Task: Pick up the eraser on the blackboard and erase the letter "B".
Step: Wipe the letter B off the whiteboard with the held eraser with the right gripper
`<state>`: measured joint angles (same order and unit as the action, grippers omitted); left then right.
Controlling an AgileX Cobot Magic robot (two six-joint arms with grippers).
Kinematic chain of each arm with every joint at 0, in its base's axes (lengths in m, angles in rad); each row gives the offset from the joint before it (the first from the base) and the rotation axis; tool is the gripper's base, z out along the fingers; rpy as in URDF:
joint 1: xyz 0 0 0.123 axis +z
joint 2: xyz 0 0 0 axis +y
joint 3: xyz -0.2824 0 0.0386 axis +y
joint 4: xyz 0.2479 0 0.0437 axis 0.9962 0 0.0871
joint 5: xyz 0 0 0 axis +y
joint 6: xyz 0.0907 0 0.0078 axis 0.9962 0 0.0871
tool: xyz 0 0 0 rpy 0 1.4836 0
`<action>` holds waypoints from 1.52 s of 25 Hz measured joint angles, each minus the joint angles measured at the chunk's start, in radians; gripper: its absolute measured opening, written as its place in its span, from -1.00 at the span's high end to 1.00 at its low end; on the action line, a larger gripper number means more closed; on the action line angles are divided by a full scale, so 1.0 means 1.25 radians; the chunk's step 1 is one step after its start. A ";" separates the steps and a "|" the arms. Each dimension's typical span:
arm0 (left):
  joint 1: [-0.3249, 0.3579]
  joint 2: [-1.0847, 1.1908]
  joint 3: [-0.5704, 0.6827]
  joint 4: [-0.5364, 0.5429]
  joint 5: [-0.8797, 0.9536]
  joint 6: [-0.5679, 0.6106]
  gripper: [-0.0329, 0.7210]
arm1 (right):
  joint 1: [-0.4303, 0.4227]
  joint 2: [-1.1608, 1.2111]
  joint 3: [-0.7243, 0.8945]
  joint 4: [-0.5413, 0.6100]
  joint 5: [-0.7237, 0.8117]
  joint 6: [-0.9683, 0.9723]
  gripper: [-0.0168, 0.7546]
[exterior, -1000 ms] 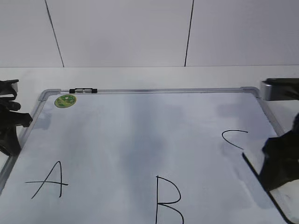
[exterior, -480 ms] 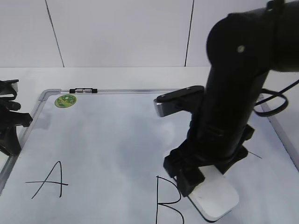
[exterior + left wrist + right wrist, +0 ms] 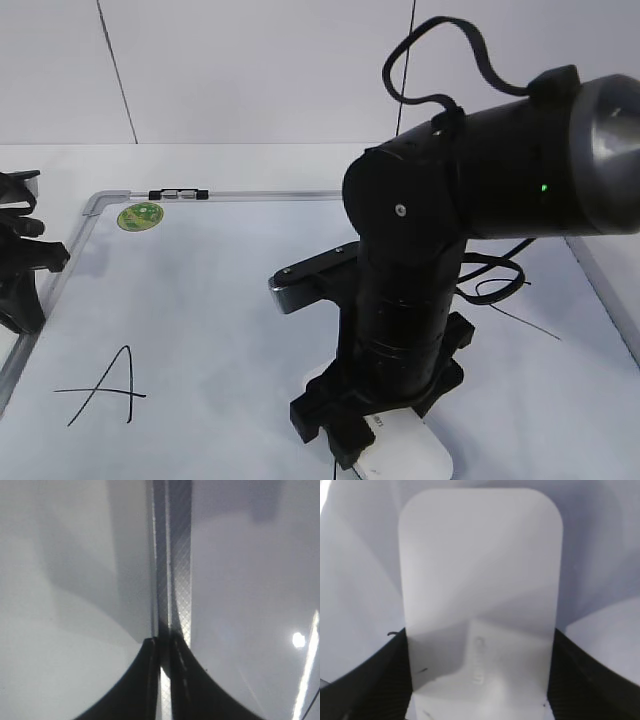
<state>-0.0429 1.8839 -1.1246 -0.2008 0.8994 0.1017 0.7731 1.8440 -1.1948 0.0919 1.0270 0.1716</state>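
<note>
The blackboard (image 3: 220, 300) is a white board with a silver-grey frame lying flat. My right gripper (image 3: 375, 445) is shut on the white eraser (image 3: 405, 458) and holds it flat on the board at the bottom centre. In the right wrist view the eraser (image 3: 480, 580) fills the space between the two black fingers (image 3: 480, 685). The letter "B" is hidden under the arm and eraser. My left gripper (image 3: 25, 270) sits at the board's left edge, and in the left wrist view its jaws (image 3: 164, 652) are closed on the frame strip (image 3: 172, 555).
The letter "A" (image 3: 105, 388) is at the lower left. Part of the letter "C" (image 3: 500, 290) shows behind the right arm. A round green sticker (image 3: 140, 216) and a black clip (image 3: 177, 194) are at the board's far left corner. White wall panels stand behind.
My right arm has swept from the right edge leftwards across the board with the eraser. It now covers the spot where the "B" showed. The left gripper has not moved.
</note>
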 joint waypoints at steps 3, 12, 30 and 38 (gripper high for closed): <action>0.000 0.000 0.000 0.000 0.000 0.000 0.86 | 0.000 0.002 0.000 -0.010 -0.011 0.001 -0.42; 0.000 0.000 0.000 0.000 0.001 0.000 0.86 | 0.043 0.002 0.000 -0.026 -0.039 0.001 -0.42; 0.000 0.002 0.000 0.000 0.001 0.000 0.86 | 0.109 0.066 -0.047 -0.078 0.019 -0.003 -0.42; 0.000 0.002 0.000 0.000 0.001 0.000 0.86 | 0.111 0.082 -0.057 -0.096 0.038 -0.006 -0.42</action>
<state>-0.0429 1.8860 -1.1246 -0.2008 0.9000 0.1017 0.9114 1.9460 -1.2665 -0.0276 1.0741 0.1635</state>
